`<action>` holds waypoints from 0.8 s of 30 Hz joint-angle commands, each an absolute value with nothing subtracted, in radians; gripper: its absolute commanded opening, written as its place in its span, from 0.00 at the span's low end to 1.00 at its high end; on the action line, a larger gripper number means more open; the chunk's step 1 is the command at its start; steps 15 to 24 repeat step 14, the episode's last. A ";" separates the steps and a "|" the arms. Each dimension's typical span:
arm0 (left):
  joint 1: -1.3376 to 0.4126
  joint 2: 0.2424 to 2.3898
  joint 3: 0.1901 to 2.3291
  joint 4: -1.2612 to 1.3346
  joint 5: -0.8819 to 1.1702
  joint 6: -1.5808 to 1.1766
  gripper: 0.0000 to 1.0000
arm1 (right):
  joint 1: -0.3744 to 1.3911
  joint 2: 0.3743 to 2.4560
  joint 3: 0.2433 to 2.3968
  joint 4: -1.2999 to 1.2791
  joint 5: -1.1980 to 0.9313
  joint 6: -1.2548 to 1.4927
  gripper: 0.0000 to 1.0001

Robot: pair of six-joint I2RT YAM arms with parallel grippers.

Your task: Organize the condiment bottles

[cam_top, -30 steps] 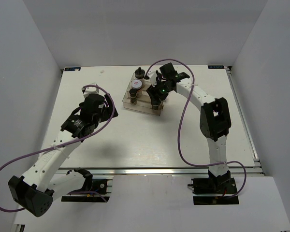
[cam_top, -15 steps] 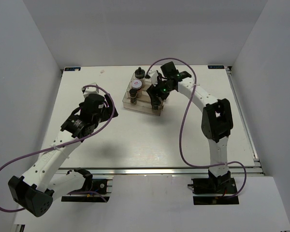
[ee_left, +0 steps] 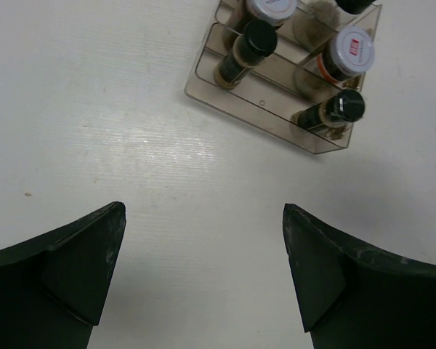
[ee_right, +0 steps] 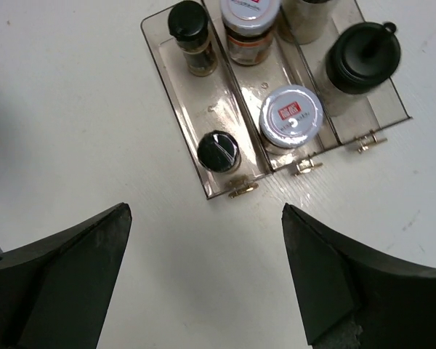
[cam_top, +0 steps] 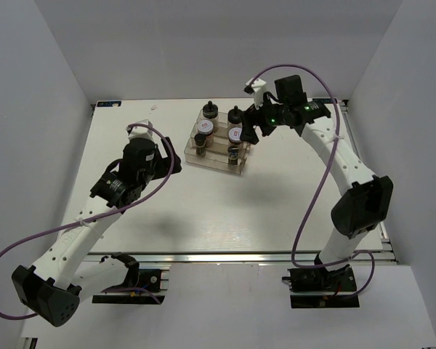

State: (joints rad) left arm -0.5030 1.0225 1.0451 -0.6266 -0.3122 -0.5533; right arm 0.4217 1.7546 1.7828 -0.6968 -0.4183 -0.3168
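I'm seeing a white table (cam_top: 203, 211), plain white walls (cam_top: 218, 51), rack (cam_top: 211, 161) of bottles (ee_right: 291, 115) at 12 o'clock. Left gripper (ee_left: 203, 218) and right gripper (ee_right: 203, 211): jaws wide apart, empty.

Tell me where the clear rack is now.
In the top view, the clear rack stands centrally on the table's far half, six bottles in it.

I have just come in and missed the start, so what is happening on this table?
Six bottles are being put in order: all of them stand in the clear rack, two per step. The right gripper hovers open and empty by the rack's right end. The left gripper hangs open and empty over the table, left of the rack. The job looks about done.
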 commanded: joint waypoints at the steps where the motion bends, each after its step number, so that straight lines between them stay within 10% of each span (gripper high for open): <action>1: -0.497 1.006 1.088 -0.543 -0.221 -0.503 0.98 | 0.420 1.686 1.732 -0.678 -0.367 -0.232 0.89; 24: -0.497 0.986 1.091 -0.531 -0.166 -0.485 0.98 | 0.403 1.436 1.463 -0.422 -0.308 -0.137 0.90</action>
